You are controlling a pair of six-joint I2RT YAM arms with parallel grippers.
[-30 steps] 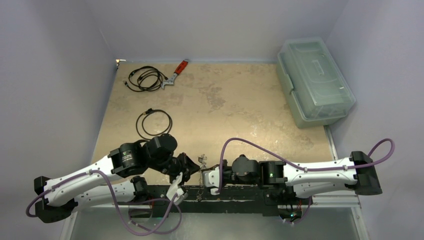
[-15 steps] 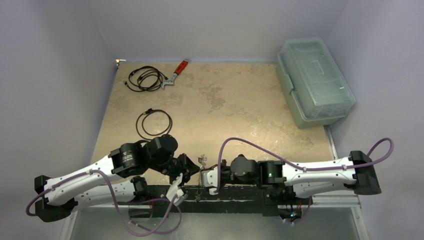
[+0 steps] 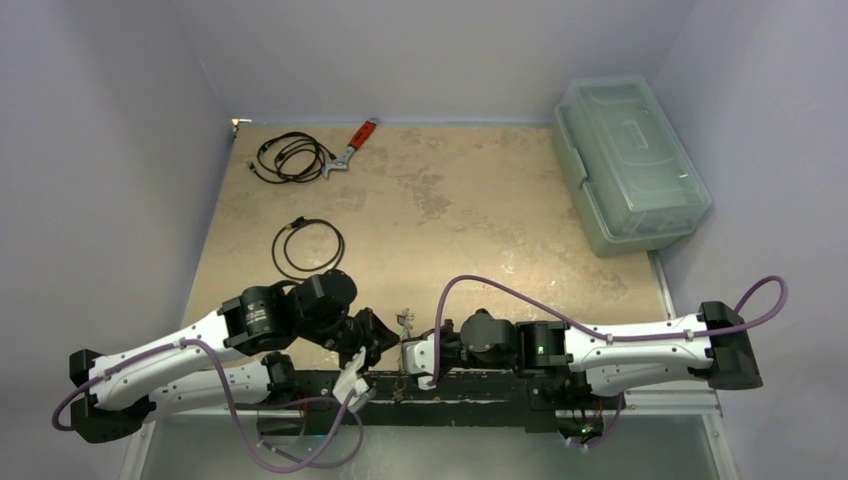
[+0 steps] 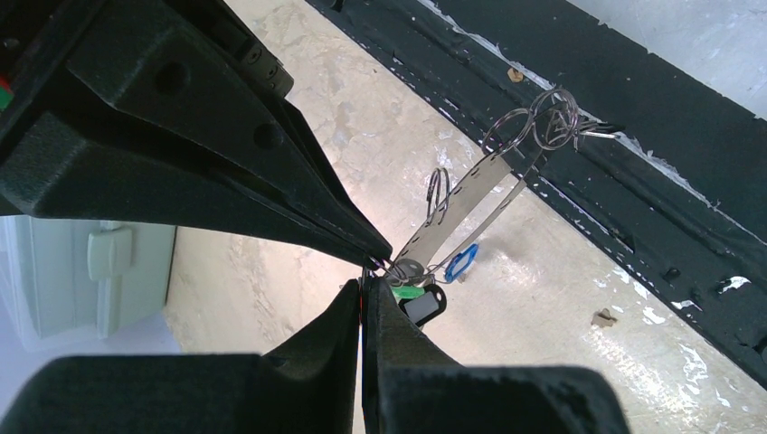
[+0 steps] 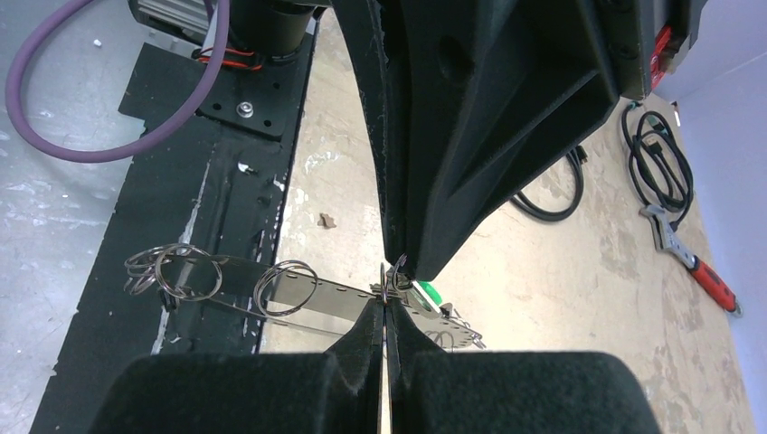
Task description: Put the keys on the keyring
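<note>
The keyring (image 4: pixel 470 194) is a thin grey metal strip loop with small split rings (image 4: pixel 543 122) dangling from it, held up over the table's near edge. It also shows in the right wrist view as the keyring (image 5: pixel 312 291) and from above as the keyring (image 3: pixel 404 318). The keys hang bunched at its end: green tag (image 4: pixel 407 292), blue tag (image 4: pixel 461 262), dark tag with white (image 4: pixel 423 305). My left gripper (image 4: pixel 369 285) is shut on a thin ring by the tags. My right gripper (image 5: pixel 384 303) is shut on the keyring's edge, tip to tip with the left gripper (image 5: pixel 402 267).
A red-handled wrench (image 3: pixel 352 146) and a coiled black cable (image 3: pixel 290 157) lie at the far left, with another cable coil (image 3: pixel 308 247) nearer. A clear lidded box (image 3: pixel 630 160) stands at the far right. The black base strip (image 3: pixel 470 385) runs under the grippers.
The right gripper has not moved. Both grippers stay shut.
</note>
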